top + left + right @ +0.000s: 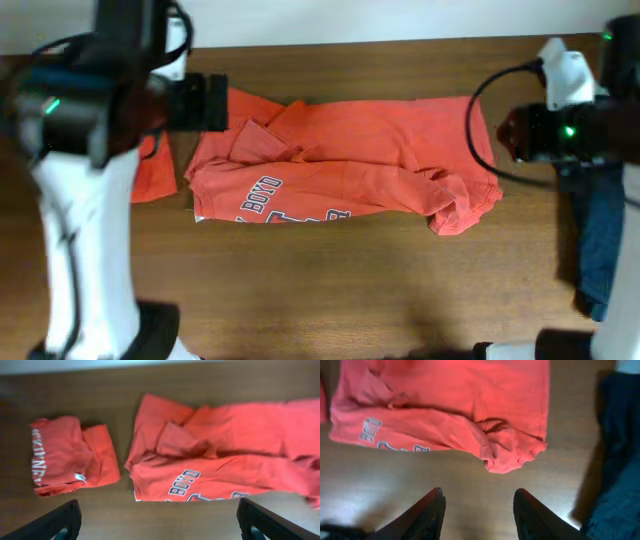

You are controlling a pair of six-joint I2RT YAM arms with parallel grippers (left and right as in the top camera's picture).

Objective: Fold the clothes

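I see one red-orange T-shirt (340,165) lying lengthwise across the middle of the bench (330,290), rumpled, with its far left part folded over on itself. The lettering along its near edge reads "BOYD" in the overhead view. Its right end is bunched into a crumpled corner, which the right wrist view shows most clearly.

A second, folded shirt (70,455) lies just to the left of the first, apart from it. In the overhead view the left arm (80,200) covers most of it. The left wrist view shows the whole bundle, with white lettering along its left edge.

The left end effector (160,525) hangs above the bench with its fingers (55,522) spread wide and nothing between them. The right end effector (480,515) hangs near the crumpled corner, its jaws partly apart and empty.

A dark blue garment (600,240) lies at the right edge of the bench. It shows in the overhead and right wrist views, but not in the left wrist view.
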